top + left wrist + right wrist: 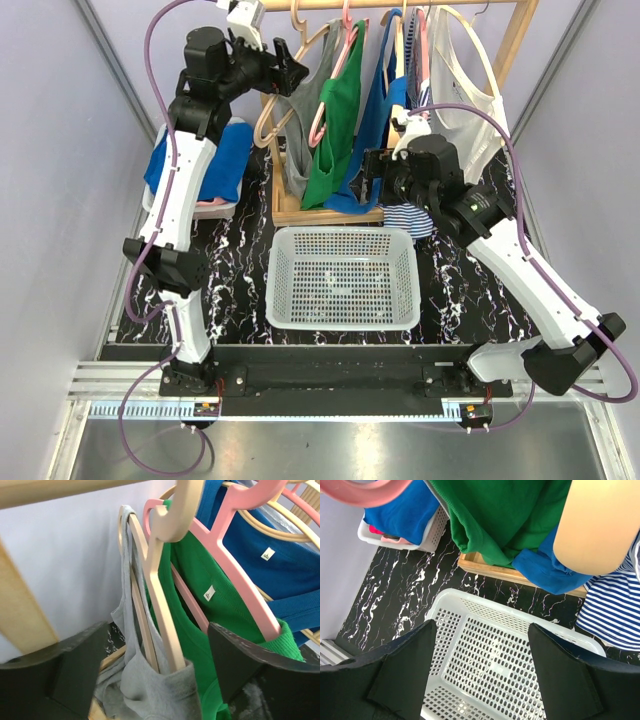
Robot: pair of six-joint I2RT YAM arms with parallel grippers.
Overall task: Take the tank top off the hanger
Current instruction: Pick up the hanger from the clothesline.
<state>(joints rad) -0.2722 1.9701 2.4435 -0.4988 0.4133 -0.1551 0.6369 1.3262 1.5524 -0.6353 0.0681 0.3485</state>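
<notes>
1. The grey tank top (pixel 145 687) hangs on the beige hanger (pixel 161 600) at the left end of the rack. One strap runs over the hanger's arm and the body bunches at its lower shoulder.
2. The left gripper (pixel 293 72) is up at this hanger. In the left wrist view its fingers (pixel 75 665) are spread wide, one on each side of the hanger and the grey cloth, gripping nothing.
3. The grip should probably take the grey strap alone. The pink hanger (pixel 235 575) and the green top (pixel 200 565) sit just beside it and could be caught by the far finger.
4. Closing on cloth and wood together would likely drag the hanger along the rail. Better to pinch the strap near the shoulder end and slide it off that tip.
5. The right gripper (pixel 368 178) is low, by the green and blue hems. Its fingers (pixel 405 665) are also apart and empty, above the white basket (pixel 451 598) on the table (pixel 240 262).
6. It looks poorly placed for the grey top. It would need to shift left to steady the hanger or to draw the hem down.
</notes>
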